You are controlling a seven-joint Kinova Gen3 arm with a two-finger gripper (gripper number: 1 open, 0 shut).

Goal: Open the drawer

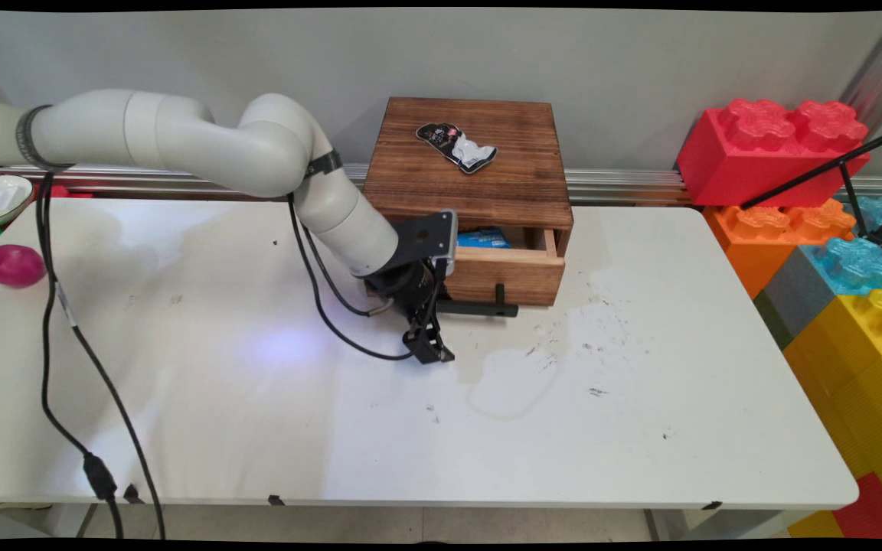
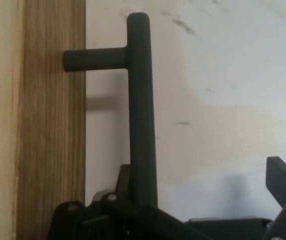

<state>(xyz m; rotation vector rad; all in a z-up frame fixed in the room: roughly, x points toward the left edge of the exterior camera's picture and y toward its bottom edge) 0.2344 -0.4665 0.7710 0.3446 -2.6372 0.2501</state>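
Drawer (image 1: 506,268) stands part-open; the gripper (image 1: 432,337), fingers spread, flanks its handle (image 1: 479,308) — an off-centre grip could slip.

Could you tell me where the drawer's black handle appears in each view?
Main view: the handle lies level along the drawer front, just right of the claw.
Hand view: the handle stands upright at centre-left.
Shared landmark: the wooden drawer front.

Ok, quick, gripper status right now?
Gripper: open, holding nothing; the drawer handle stands between its fingers.
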